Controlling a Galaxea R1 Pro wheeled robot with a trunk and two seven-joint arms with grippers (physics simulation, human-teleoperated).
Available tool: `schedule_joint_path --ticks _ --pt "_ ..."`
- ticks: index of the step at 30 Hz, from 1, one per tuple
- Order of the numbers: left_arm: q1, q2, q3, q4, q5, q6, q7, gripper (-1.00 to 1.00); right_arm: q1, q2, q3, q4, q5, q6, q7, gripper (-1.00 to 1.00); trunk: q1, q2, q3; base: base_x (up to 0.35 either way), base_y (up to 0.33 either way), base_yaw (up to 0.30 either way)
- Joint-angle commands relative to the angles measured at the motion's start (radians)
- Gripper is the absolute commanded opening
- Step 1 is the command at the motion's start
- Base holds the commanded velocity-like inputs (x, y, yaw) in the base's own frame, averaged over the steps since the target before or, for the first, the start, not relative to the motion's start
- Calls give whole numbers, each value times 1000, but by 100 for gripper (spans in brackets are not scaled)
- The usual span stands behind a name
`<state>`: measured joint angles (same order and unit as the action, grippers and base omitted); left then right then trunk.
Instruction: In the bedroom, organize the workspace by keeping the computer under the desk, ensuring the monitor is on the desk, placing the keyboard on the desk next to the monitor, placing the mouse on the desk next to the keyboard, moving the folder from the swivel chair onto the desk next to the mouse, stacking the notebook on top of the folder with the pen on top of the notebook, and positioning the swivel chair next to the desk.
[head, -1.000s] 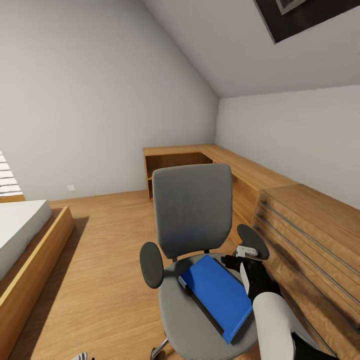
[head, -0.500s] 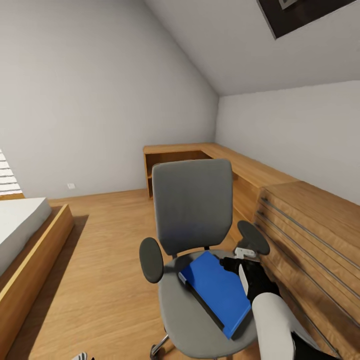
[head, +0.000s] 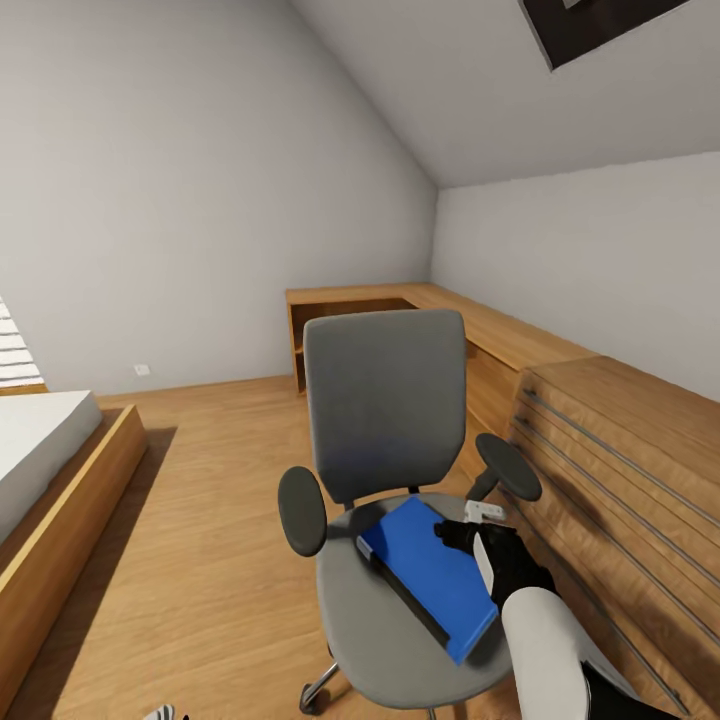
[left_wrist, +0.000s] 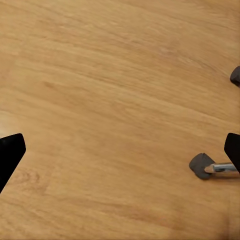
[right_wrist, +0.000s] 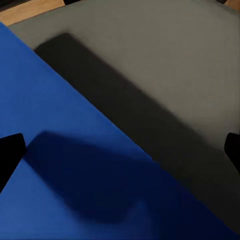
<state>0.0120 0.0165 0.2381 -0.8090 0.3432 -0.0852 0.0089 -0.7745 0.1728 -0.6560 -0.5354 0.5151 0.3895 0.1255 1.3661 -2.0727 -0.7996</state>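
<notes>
While right claw (head: 462, 531) hovers—folder (head: 432, 573) lies flat.

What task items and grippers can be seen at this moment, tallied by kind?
Swivel chair: 1
Folder: 1, blue, lying on the chair seat
Grippers: 2, the right gripper open over the folder, the left gripper open above the wood floor
Total: 4

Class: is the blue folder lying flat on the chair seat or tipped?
Lying flat: the folder lies flat on the swivel chair seat, casting a dark shadow beside it.
</notes>
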Motion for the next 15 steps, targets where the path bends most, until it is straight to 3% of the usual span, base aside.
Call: schedule_joint_path --ticks 1,7,15 --pt "0 0 -2 -1 10 -2 1 100 0 2 -8 10 11 4 10 100 0 0 -1 0 0 0" --pt "0 1 -2 -1 10 -1 0 100 0 2 -8 14 10 3 13 100 0 0 -1 0 0 0" --pt "0 1 -1 -1 11 -2 2 100 0 -13 -8 15 9 3 13 100 19 -35 -17 0 0 0"
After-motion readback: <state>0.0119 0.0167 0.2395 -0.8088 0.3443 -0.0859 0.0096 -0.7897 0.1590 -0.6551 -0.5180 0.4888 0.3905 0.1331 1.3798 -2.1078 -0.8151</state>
